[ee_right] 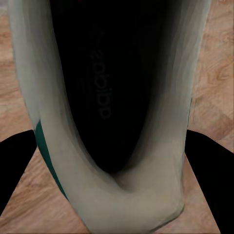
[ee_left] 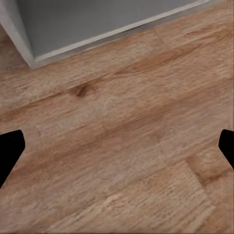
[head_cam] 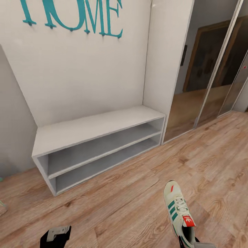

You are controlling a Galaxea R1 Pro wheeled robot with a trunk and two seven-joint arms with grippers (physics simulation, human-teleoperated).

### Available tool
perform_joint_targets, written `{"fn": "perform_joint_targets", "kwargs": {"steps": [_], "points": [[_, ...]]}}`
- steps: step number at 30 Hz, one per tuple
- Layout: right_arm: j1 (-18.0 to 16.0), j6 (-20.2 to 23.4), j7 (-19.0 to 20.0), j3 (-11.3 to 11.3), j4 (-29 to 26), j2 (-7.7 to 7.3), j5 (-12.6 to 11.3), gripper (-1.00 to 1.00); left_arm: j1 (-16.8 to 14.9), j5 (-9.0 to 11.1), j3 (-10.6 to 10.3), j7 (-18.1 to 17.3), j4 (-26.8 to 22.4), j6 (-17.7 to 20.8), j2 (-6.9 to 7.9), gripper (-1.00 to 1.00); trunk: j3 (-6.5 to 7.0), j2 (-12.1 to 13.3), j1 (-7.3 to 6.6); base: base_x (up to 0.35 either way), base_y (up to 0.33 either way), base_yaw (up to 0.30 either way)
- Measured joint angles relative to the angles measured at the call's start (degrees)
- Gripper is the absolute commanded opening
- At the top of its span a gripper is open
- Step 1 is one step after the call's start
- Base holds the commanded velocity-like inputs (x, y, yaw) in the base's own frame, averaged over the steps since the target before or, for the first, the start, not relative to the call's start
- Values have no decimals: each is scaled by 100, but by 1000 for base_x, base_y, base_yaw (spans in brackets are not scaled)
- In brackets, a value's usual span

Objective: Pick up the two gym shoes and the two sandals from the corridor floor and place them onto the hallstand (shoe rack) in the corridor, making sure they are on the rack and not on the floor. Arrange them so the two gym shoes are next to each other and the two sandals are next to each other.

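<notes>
Down at my right side, my right gripper (ee_right: 109, 161) has its two dark fingers (ee_right: 17, 165) clamped on either flank of a gym shoe (head_cam: 178, 210), gripping it at the heel end. Through my right wrist camera I look straight into the shoe's dark opening, pale lining curving round it, a strip of green on one side. From my head camera the shoe points away from me, toe towards the rack, green stripes and red tongue label facing up, white laces plain to see, with the corridor floor (head_cam: 137, 193) behind it.

On my left, my left gripper (ee_left: 117, 146) spreads wide, one black fingertip (ee_left: 9, 146) at each edge of the wrist view, nothing between them but wood-grain planks. Just past them is the pale grey bottom edge of the hallstand (ee_left: 97, 34).

Further out, the hallstand (head_cam: 93, 127) sits against the white wall: a wide low bench top with two open shelf rows beneath, all bare. At the far left edge of the floor, a pale scrap of something (head_cam: 2, 207) pokes in; I can't tell what it is. Above the bench, teal letters (head_cam: 72, 15) hang on the wall. To the right stands a wardrobe (head_cam: 206, 69) with dark reflective doors.
</notes>
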Motion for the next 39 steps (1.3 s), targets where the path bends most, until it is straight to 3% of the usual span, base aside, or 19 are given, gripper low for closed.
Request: {"fn": "perform_joint_targets", "kwargs": {"steps": [25, 39], "points": [[0, 0, 0, 0, 0, 0, 1, -100, 0, 1, 2, 0, 0, 0, 0, 100, 136, 0, 0, -2, 308, 234], [0, 2, 0, 7, 1, 0, 0, -100, 0, 1, 2, 0, -1, 1, 0, 100, 192, 0, 1, -94, 308, 252]]}}
